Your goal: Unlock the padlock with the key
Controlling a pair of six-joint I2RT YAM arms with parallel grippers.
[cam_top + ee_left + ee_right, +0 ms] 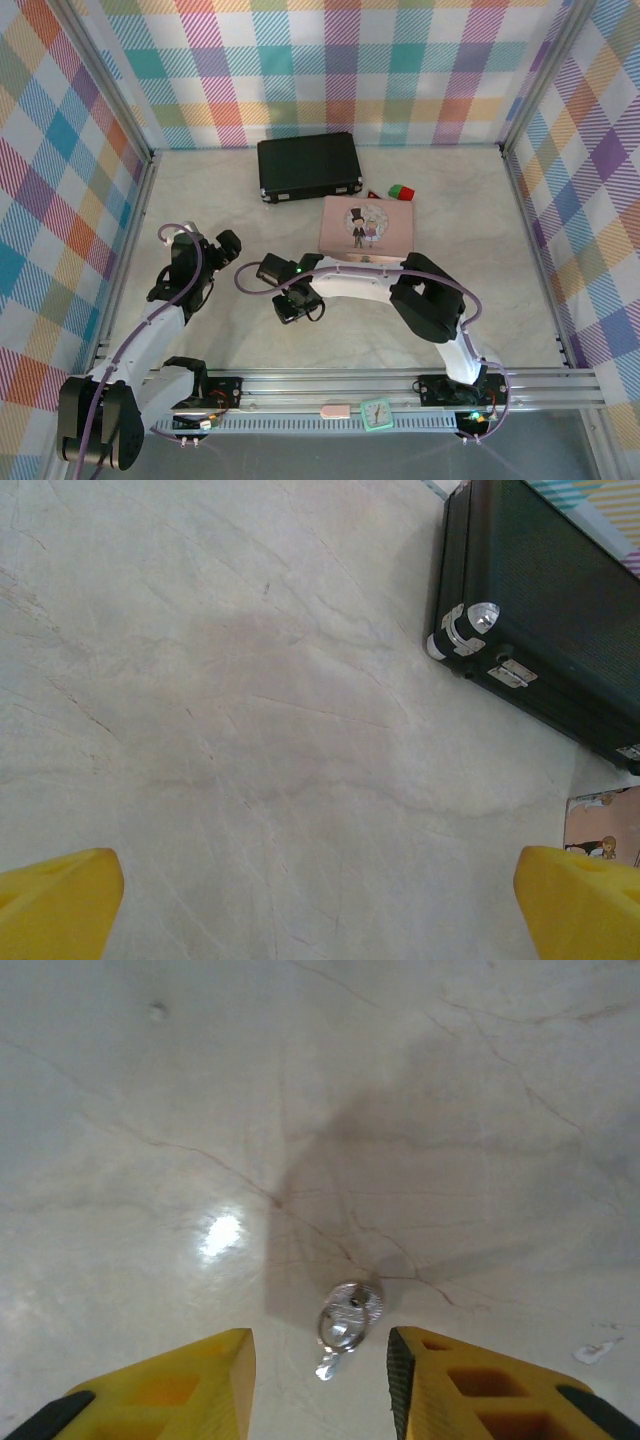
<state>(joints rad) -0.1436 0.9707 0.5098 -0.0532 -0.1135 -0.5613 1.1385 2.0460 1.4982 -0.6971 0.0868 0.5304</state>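
Right now we are hovering the right gripper (318, 1345) low over the table (150, 1110), and the key (345, 1322) is lying flat on it between the two yellow fingers (190, 1380). The jaws are standing partly apart. We are seeing a wider strip of bare table on the left of the key than on the right, and neither pad appears to be touching it.

The key's long axis is running almost straight away from the wrist. Its round head is pointing forward and a little right, and its blade tip is pointing back toward the palm and a little left. So we are judging that the fingers are set to close across its narrow width, with the right-hand one likely meeting it first.

This arm is clearly the nearer one. The left gripper (226, 246) is sitting well apart to the left with its jaws spread wide and nothing in them, looking at bare table and a corner of the black case (560, 610).

The key is bright silver metal, thin, with a small ring through its head. The table is smooth, pale and veined like marble, with a glare spot beside the key. The fingers are hard yellow plastic with hollow cells. We are expecting so flat a thing on so slick a surface to skid or tip when pinched.
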